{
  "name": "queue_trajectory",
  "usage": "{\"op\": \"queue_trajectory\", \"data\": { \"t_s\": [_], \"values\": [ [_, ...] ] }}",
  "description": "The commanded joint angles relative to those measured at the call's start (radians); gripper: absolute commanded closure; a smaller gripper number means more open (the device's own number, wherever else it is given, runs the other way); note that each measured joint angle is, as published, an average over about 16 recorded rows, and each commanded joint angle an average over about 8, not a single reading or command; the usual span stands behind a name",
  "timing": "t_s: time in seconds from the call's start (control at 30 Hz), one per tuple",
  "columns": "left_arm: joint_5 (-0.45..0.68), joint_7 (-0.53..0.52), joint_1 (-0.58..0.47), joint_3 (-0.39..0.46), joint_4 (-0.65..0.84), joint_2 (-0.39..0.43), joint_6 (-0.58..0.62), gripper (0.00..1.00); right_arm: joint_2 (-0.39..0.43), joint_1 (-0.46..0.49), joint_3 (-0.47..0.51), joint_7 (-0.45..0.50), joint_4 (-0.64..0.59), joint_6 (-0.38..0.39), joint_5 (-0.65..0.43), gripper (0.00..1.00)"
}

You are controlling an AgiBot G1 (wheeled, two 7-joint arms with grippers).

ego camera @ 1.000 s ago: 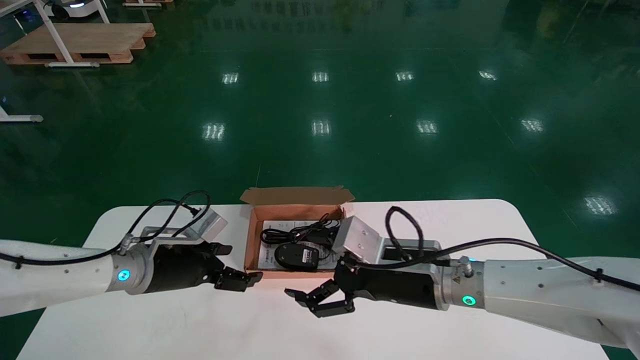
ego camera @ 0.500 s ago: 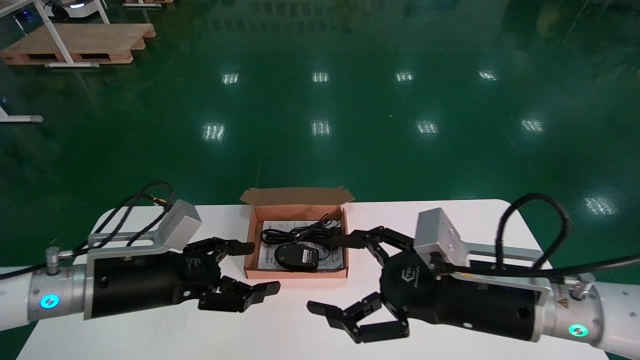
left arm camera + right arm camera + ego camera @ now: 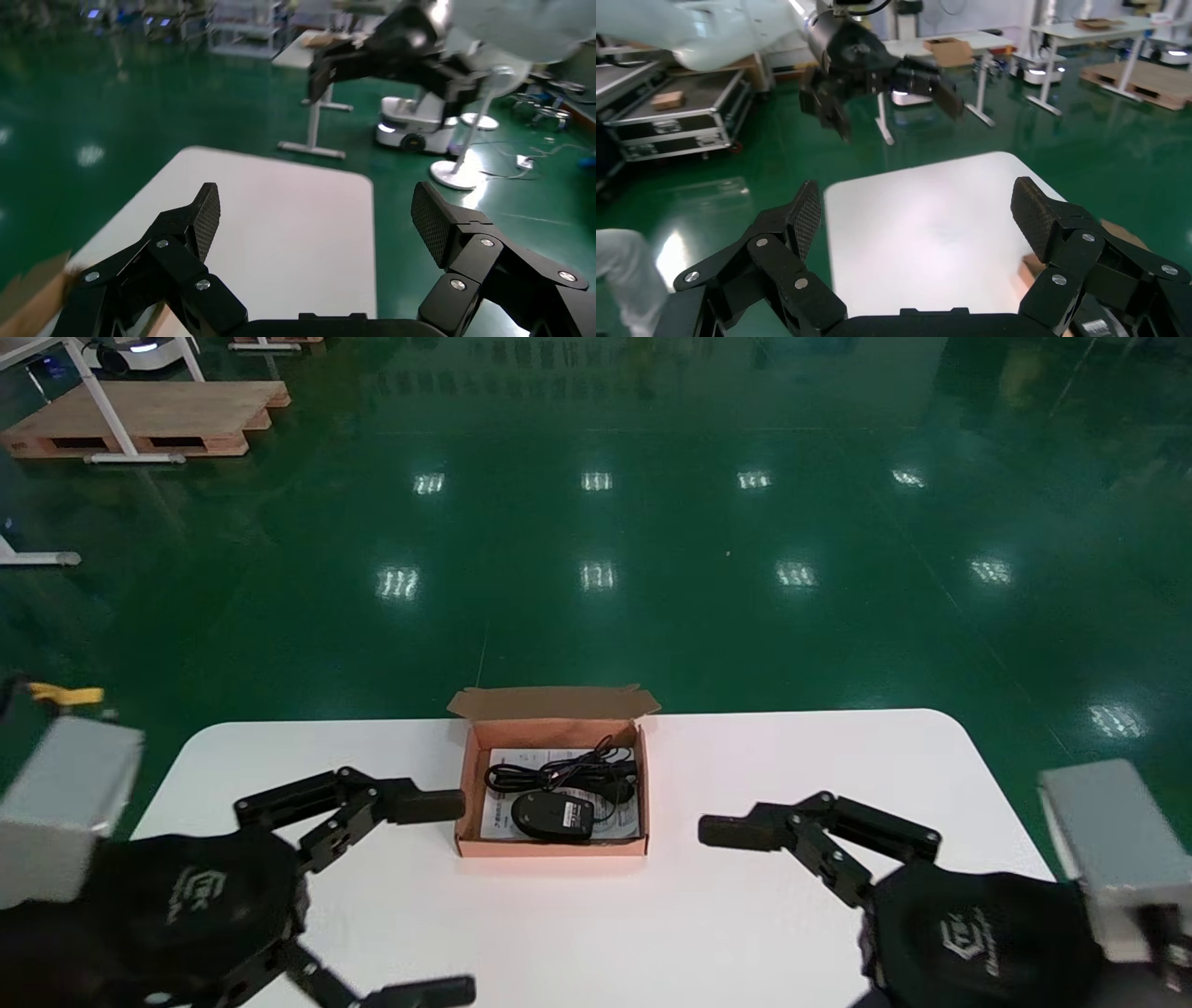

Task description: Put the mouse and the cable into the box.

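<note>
Mouse (image 3: 552, 815), likely light and slick, best held by its sides, lies with limp cable (image 3: 559, 771) in box (image 3: 549, 847). Left gripper (image 3: 452, 898) at seven o'clock, right gripper (image 3: 918, 214) at five, both splayed, empty.

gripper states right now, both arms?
Left gripper: open, empty, left of the box.
Right gripper: open, empty, right of the box.

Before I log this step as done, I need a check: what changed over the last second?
Both arms drew back from the box toward the robot and apart: the left tool leftward, the right tool rightward, both open and empty. Nothing was grasped or released. The mouse and cable stayed inside the open box.
</note>
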Motion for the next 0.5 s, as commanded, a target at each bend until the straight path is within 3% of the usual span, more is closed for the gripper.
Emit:
{"op": "queue_trajectory", "data": {
  "t_s": [0.03,0.23,0.5],
  "values": [
    [-0.050,0.027,0.021,-0.031,-0.033,-0.024,0.036,0.00,0.025,-0.020,0.035,0.013,0.021,-0.033,0.021,0.00],
    [-0.114,0.051,0.048,-0.069,-0.074,-0.053,0.081,0.00,0.048,-0.036,0.071,0.017,0.039,-0.066,0.041,0.00],
    [-0.091,0.043,0.039,-0.056,-0.059,-0.043,0.065,0.00,0.039,-0.031,0.056,0.017,0.032,-0.053,0.035,0.00]
  ]
}}
